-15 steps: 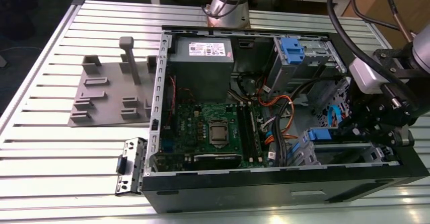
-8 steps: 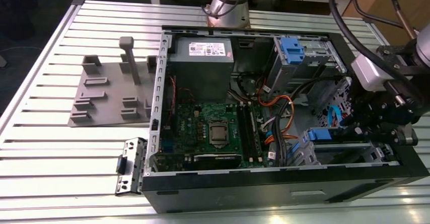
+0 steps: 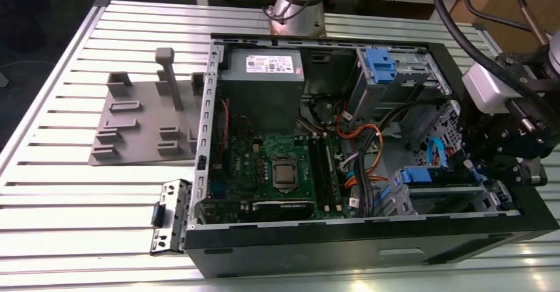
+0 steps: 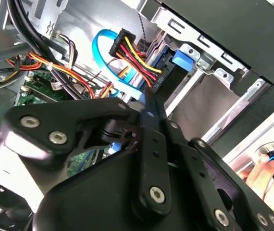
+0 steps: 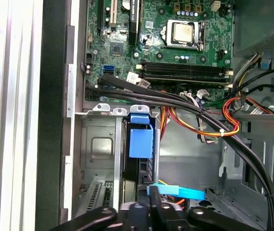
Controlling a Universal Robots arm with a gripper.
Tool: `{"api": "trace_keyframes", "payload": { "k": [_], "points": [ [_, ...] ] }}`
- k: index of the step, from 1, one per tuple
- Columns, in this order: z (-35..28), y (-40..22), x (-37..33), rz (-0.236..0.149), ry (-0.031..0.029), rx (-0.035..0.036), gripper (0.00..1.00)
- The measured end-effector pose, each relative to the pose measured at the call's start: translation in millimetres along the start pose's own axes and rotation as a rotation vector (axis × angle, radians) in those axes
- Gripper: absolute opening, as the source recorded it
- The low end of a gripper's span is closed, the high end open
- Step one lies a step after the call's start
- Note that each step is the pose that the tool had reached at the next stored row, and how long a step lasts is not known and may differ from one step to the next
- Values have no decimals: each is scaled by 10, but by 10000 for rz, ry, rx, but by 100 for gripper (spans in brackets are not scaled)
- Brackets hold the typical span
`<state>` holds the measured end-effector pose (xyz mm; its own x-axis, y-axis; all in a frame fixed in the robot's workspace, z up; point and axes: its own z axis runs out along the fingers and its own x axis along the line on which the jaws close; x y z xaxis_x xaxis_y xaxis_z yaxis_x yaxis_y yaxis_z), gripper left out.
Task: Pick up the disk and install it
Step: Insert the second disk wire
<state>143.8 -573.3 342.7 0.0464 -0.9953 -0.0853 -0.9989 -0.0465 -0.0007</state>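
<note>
In the exterior view we see the gripper (image 3: 512, 151) at the open computer case's (image 3: 262, 252) front corner, above the blue-tabbed disk (image 3: 429, 177) seated in its bay. In the second wrist view, a hand (image 4: 267, 175) rests beside the case. In the first wrist view the disk (image 5: 141, 144) sits beside the motherboard (image 5: 166, 38); the fingers are nearly closed.

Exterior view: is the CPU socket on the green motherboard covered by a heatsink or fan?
No: the green motherboard shows its square metal CPU socket bare, with nothing mounted over it.
</note>
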Motion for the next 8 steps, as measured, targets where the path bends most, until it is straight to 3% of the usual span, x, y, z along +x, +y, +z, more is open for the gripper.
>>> {"api": "trace_keyframes", "payload": {
  "k": [2, 8],
  "points": [
    [17, 0, 2, 1, -21, 0, 10],
    [69, 1, 11, 3, -36, -20, 10]
  ]
}}
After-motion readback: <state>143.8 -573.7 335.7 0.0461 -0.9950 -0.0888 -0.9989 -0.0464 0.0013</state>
